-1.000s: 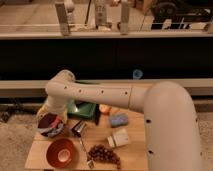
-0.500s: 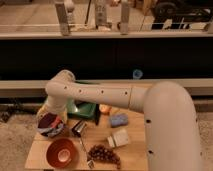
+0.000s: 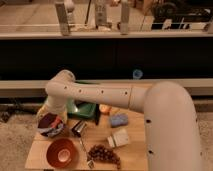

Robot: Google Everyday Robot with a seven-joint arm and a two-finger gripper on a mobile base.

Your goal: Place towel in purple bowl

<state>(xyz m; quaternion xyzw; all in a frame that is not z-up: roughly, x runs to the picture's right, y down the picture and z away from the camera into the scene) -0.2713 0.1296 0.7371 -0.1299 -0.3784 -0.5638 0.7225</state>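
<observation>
No text, label, brand, number or sign can be read anywhere here. The gripper (image 3: pixel 50 119) sits at the left of the light wooden table (image 3: pixel 132 152), over the purple bowl (image 3: pixel 50 126), and bears no legible marking either.

arm (image 3: pixel 100 94) stretched L, elbow bent down | claw (image 3: pixel 50 121) low at far L
</observation>
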